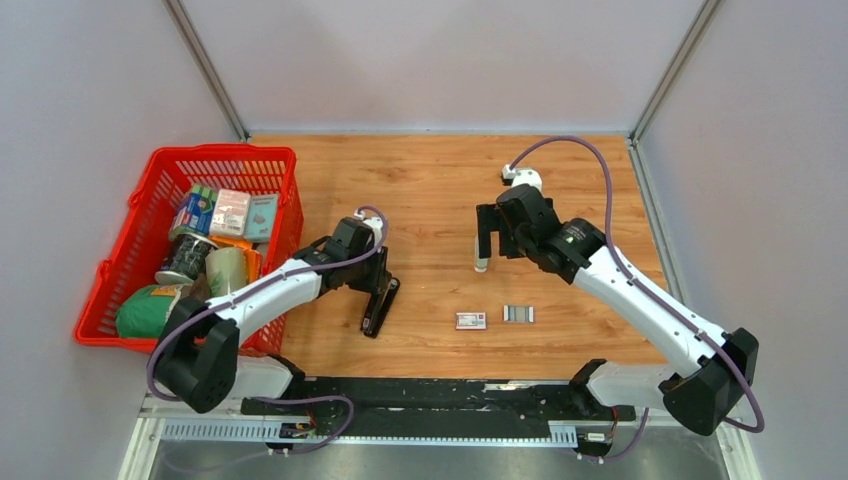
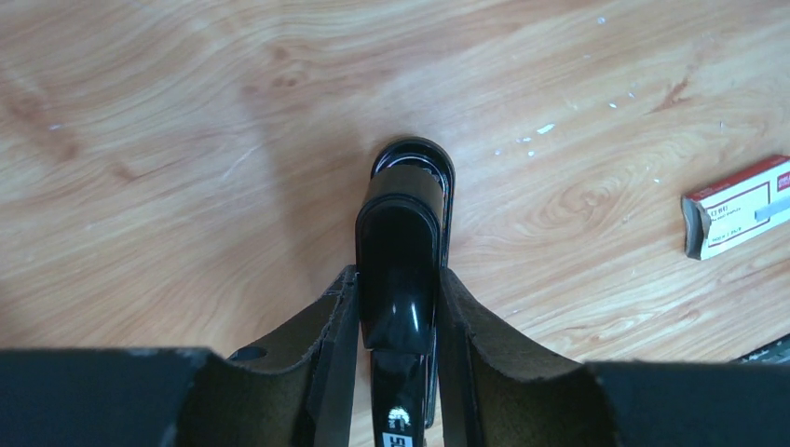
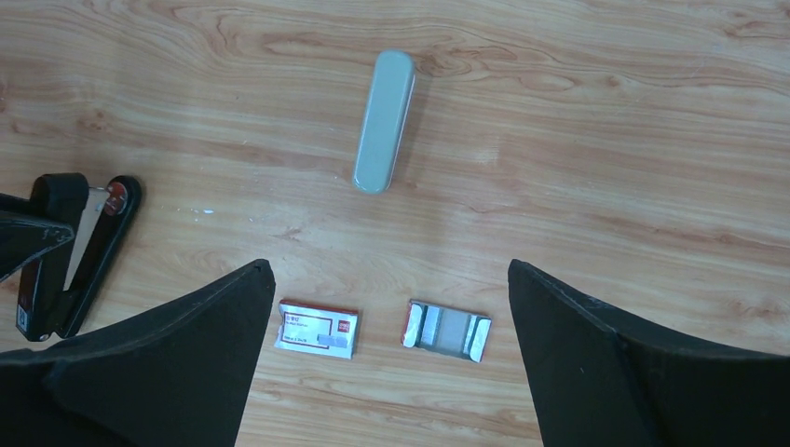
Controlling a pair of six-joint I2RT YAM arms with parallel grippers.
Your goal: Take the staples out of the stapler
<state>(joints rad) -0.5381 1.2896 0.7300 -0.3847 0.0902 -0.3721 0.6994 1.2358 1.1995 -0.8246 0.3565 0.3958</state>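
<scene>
We see the bare wood table (image 1: pixel 430 170) open at the back, with a red basket (image 1: pixel 220 152) crowding the left edge. The left gripper (image 2: pixel 398 279) clamps the glossy black stapler (image 2: pixel 399 233), its rounded nose pointing at the wood. The right gripper (image 3: pixel 387 270) hangs wide open above 1 red-and-white box (image 3: pixel 317 329), its print too small to read. A thin silver patch is printed on the box, and 1 open tray (image 3: pixel 447 330) sits just beside it.

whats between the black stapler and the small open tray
A small red-and-white printed cardboard box, lying flat beside the open red-edged tray, well apart from the black stapler. Top and right wrist views both show it.
</scene>
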